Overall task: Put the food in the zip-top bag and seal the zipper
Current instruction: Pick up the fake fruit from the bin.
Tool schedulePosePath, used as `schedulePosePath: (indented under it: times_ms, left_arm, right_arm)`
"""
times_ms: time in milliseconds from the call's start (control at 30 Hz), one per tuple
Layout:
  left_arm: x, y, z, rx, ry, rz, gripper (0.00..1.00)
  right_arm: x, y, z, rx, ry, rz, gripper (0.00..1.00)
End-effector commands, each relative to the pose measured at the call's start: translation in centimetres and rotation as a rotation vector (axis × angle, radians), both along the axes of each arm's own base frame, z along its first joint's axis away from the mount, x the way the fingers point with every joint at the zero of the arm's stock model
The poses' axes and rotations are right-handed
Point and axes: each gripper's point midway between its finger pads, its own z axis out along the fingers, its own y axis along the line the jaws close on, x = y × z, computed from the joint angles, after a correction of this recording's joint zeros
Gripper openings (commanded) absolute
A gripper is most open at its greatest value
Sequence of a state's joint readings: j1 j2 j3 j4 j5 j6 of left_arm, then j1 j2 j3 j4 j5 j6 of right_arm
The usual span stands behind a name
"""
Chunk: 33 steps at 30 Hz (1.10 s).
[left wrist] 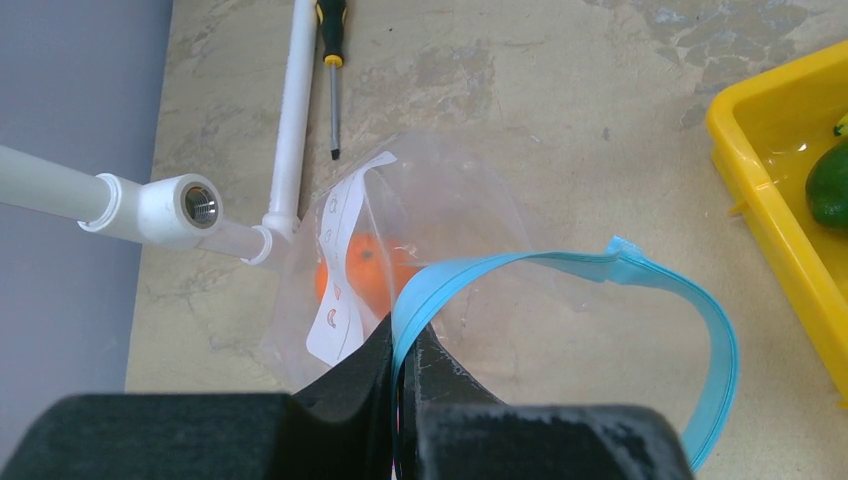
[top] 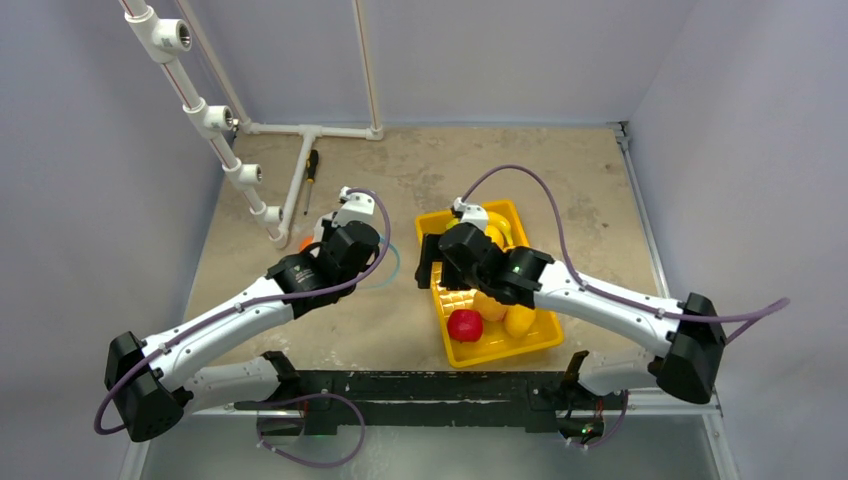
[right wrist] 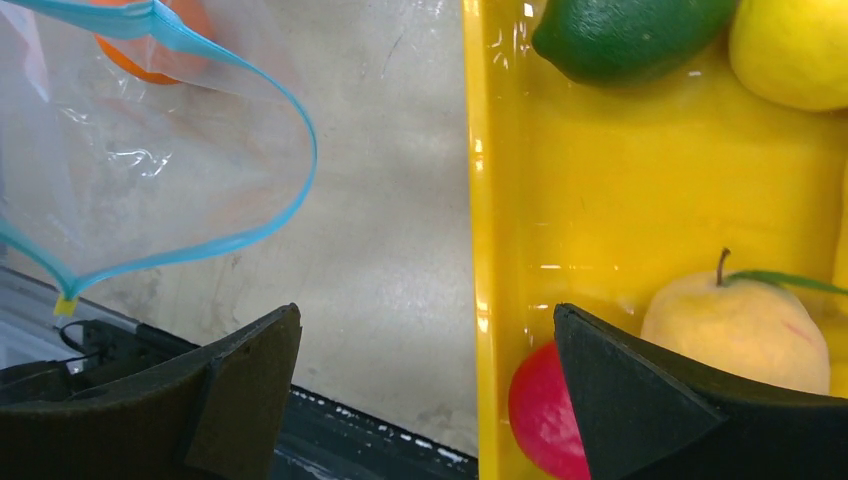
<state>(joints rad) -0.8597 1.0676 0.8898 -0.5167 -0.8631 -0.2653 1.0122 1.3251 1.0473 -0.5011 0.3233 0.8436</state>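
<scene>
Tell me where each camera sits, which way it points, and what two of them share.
Top external: above and behind the bases, looking down on the table; the left arm and right arm show.
Left wrist: on the left arm, looking along jaws shut on the zipper of the zip-top bag.
Right wrist: on the right arm, looking down past open jaws straddling a wall of the yellow tray.
Shared: both wrist views show the bag holding the orange and the tray.

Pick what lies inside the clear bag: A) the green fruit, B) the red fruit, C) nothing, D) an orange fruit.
D: the orange fruit shows through the zip-top bag, whose zipper the left gripper pinches.
</scene>
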Motion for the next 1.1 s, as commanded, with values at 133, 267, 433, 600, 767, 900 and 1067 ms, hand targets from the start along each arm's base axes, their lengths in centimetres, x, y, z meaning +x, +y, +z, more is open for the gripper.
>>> schedulePosePath:
  times_ms: [133,267,433,600,767,900,1067]
  left_arm:
    - [0.4,-0.5,0.4,-0.011,-0.014,-0.015,0.0]
    - [0.3,-0.5,0.5,-0.017,-0.016,-0.016,0.0]
    - [0.3,-0.6,0.6,-0.021,-0.015,-0.022,0.0]
    - [0.3,-0.7,0.6,-0.024,-0.014,-0.026,0.0]
    - [0.2,-0.6,0.6,-0.025,-0.015,-0.025,0.0]
    - [0.3,-0.6,0.6,-0.026,-0.013,-0.026,0.0]
    - [0.3,-1.0,0.5,-0.033,-0.009,-0.041,0.0]
  right_arm:
    - [-3.1,-3.6,0.2,-0.028,0.119,-0.048,0.98]
    - [-5.4,-5.3,-0.9,-0.042,0.202,-0.046,0.95]
    - [-6.7,-6.1,-2.6,-0.04,0.257,-0.067,0.91]
    - [-7.0,-6.0,-3.6,-0.029,0.278,-0.065,0.82]
    - [-7.2,-6.0,-4.6,-0.048,0.301,-0.075,0.84]
    - [-7.1,-6.0,-5.8,-0.074,0.317,-0.088,0.84]
    - [-6.9,-6.3,-7.5,-0.139,0.329,-0.128,0.85]
